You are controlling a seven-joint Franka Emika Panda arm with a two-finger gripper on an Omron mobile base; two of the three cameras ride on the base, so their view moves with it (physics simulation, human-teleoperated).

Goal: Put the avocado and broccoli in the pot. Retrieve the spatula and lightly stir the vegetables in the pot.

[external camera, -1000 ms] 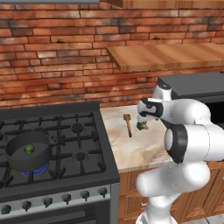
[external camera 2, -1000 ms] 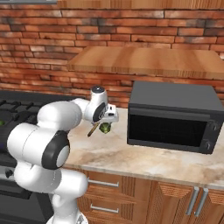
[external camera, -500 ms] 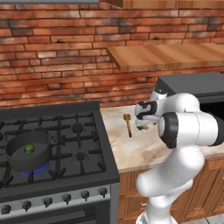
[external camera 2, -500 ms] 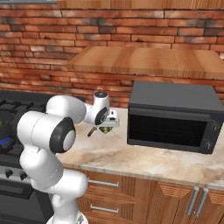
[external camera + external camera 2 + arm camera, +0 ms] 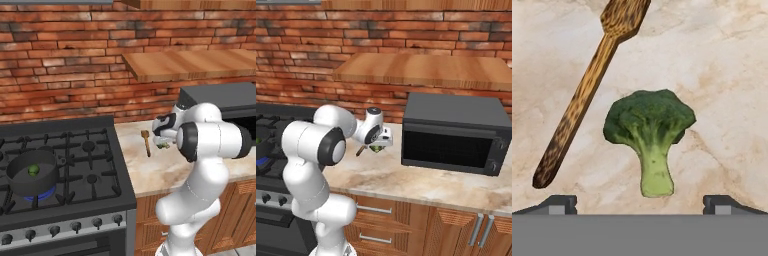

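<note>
Hand view, broccoli (image 5: 649, 132) ahead of open jaws, spatula (image 5: 587, 87) beside

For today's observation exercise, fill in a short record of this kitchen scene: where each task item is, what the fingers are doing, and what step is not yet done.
avocado: inside the pot
pot: on the stove's front left burner
broccoli: lying on the marble counter, under the hand
spatula: flat on the counter beside the broccoli, apart from it
fingers: spread wide short of the broccoli stalk, holding nothing
microwave: on the counter, to the arm's right
not yet done: broccoli into pot, stirring
</note>
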